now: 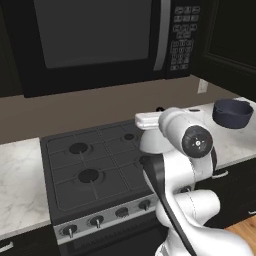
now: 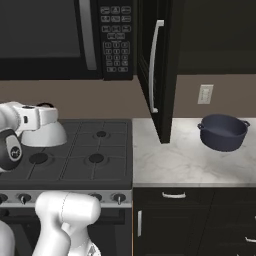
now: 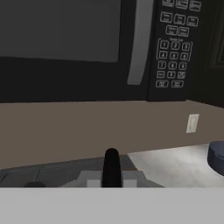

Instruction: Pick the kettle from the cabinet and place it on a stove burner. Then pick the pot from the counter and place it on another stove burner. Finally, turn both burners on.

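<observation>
Our hand (image 3: 112, 168) is fully closed on the black arched handle of the kettle (image 2: 44, 134), which is held in the air above the cooktop.

Microwave keypad (image 2: 116, 37) markings (far too blurred) are unreadable.

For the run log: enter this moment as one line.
end effector: shut on black handle of small white-silver kettle | kettle: over stove | dark blue-grey pot: on counter

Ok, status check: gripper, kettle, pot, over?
Gripper shut on kettle handle, kettle low over rear stove burner. Pot on counter. Cabinet door open, nothing blocking.
</observation>
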Available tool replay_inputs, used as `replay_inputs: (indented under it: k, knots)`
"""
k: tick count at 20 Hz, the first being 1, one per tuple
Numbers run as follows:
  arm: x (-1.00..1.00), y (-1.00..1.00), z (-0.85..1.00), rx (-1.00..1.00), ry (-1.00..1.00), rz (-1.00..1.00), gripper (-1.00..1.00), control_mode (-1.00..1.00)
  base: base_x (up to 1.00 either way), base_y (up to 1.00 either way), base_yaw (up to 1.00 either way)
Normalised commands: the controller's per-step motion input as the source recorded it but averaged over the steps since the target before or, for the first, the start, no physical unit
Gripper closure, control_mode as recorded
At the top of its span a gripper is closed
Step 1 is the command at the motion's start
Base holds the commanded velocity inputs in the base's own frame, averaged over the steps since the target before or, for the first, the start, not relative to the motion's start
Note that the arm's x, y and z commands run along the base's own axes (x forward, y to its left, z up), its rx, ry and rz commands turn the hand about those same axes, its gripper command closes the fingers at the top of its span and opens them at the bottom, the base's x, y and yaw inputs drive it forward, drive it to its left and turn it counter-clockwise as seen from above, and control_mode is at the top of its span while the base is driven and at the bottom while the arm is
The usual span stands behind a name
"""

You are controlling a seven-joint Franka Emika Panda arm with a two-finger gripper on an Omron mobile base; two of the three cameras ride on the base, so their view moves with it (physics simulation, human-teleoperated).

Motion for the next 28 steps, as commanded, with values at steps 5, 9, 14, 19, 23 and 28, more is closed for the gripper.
replay_inputs:
  k: [5, 9, 14, 19, 23, 28]
  knots:
    - [0.07, 0.0, -0.15, 0.0, 0.02, 0.0, 1.0, -1.0, 0.0, 0.0, 0.0]
    - [0.14, 0.0, -0.22, 0.0, -0.04, 0.0, 1.0, -1.0, 0.0, 0.0, 0.0]
    - [0.29, 0.0, -0.31, 0.0, -0.08, 0.0, 1.0, -1.0, 0.0, 0.0, 0.0]
    - [0.33, 0.0, -0.21, 0.0, -0.02, -0.02, 1.0, -1.0, 0.0, 0.0, 0.0]
    - [0.23, -0.06, -0.06, 0.0, 0.0, -0.04, 1.0, -1.0, 0.0, 0.0, 0.0]
    - [0.22, -0.07, -0.11, 0.0, 0.0, -0.04, 1.0, -1.0, 0.0, 0.0, 0.0]
